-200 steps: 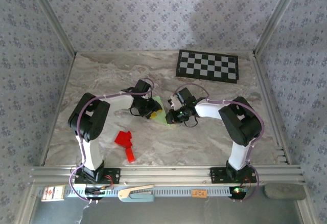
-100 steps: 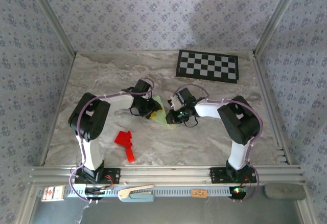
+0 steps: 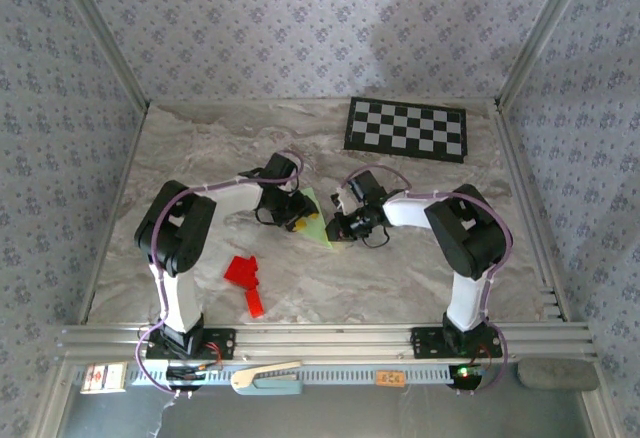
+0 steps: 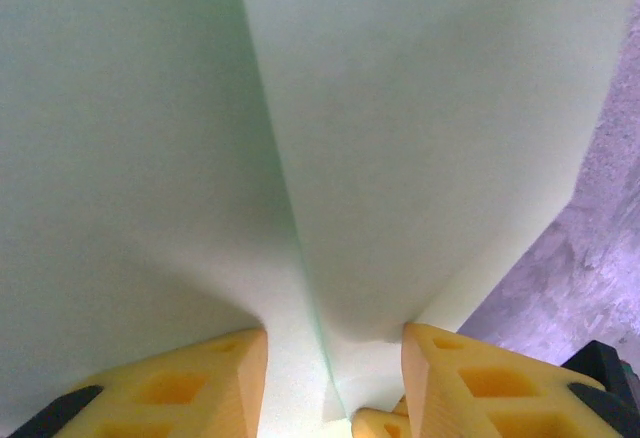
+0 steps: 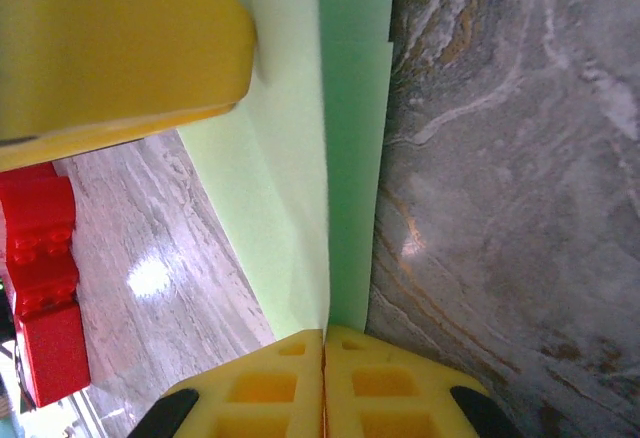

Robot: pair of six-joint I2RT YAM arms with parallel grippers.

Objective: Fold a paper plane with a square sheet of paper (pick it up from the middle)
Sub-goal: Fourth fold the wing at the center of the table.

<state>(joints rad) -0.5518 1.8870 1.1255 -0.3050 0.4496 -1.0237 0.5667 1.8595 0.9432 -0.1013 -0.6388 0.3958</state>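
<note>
Across the whole workspace spreads a grey marbled tabletop (image 3: 200, 148), walled on three sides by patterned panels. Both arms reach in from the near edge. The left arm (image 3: 180, 233) and the right arm (image 3: 465, 233) bend inward so that their wrists meet near the tabletop's middle. At the far right corner lies a black-and-white checkerboard (image 3: 406, 129), flat and well apart from everything else. Nearer the near edge and left of the middle sits a bright red plastic brick shape (image 3: 245, 278), apart from both arms.

Between the two wrists, about the middle of the tabletop, lies the green paper (image 3: 318, 226), partly hidden by them. From the left wrist it (image 4: 420, 108) shows as two pale layers meeting along a straight fold line. From the right wrist it (image 5: 290, 188) shows stacked folded edges lying on the marble, with the red shape (image 5: 40, 278) beyond it.

The left end effector (image 4: 333, 336) stands over the paper with its yellow jaws parted, and the fold line runs into the gap between them. Whether the tips press the sheet cannot be told. The right end effector (image 5: 324, 338) has its jaws closed together, pinching the paper's folded edge where it runs into their seam. One yellow finger (image 5: 110, 38) of the left end effector looms just beside it.
</note>
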